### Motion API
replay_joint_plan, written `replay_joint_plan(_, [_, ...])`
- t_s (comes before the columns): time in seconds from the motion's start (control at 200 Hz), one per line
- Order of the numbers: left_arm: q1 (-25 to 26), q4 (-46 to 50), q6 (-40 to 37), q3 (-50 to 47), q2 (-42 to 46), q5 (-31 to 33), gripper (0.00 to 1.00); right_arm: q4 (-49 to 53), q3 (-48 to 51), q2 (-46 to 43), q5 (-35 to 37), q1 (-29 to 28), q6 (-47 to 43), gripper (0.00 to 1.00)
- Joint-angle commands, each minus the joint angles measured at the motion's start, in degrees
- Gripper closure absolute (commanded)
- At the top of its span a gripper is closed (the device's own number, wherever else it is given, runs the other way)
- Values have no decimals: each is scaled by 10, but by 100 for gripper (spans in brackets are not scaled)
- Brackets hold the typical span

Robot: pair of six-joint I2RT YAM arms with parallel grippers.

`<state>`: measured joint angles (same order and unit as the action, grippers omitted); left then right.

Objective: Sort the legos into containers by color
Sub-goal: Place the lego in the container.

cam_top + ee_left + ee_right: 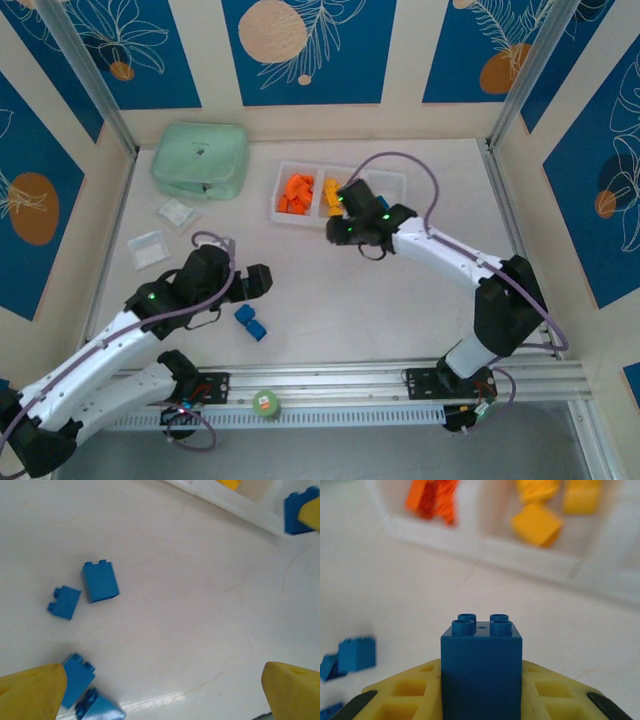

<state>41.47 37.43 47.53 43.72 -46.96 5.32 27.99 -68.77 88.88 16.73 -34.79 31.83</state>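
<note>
Bright even light, faint glare on the table, tray blurred.

We see orange legos and yellow legos in our white tray, right gripper at its near edge, blue legos by left gripper

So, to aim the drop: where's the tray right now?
In the top view, the white tray sits far centre, right of the mint pouch and just beyond the right gripper.

Table holds tray, pouch, bags, blue legos.
</note>
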Motion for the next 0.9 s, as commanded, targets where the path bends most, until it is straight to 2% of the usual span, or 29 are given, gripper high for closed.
replay_joint_plan(0.0, [-5,-74,-23,24,-28,-30,1,29,-16,6,15,58,-22,72])
replay_joint_plan(0.135, [-8,-114,-28,28,-61,-37,1,14,-56,53,31,121,-47,72])
replay_joint_plan(0.29, [-15,-134,-29,30,-79,-44,1,9,-117,126,56,156,-66,71])
replay_joint_plan(0.375, [-20,-139,-29,29,-82,-49,1,4,-146,167,46,170,-72,71])
replay_joint_plan(0.545, [-28,-138,-28,28,-80,-52,1,13,-197,221,43,176,-81,55])
replay_joint_plan(0.675, [-33,-137,-27,23,-77,-55,1,12,-197,211,30,174,-82,45])
replay_joint_plan(0.895, [-42,-117,-36,22,-60,-53,1,12,-141,145,20,141,-78,42])
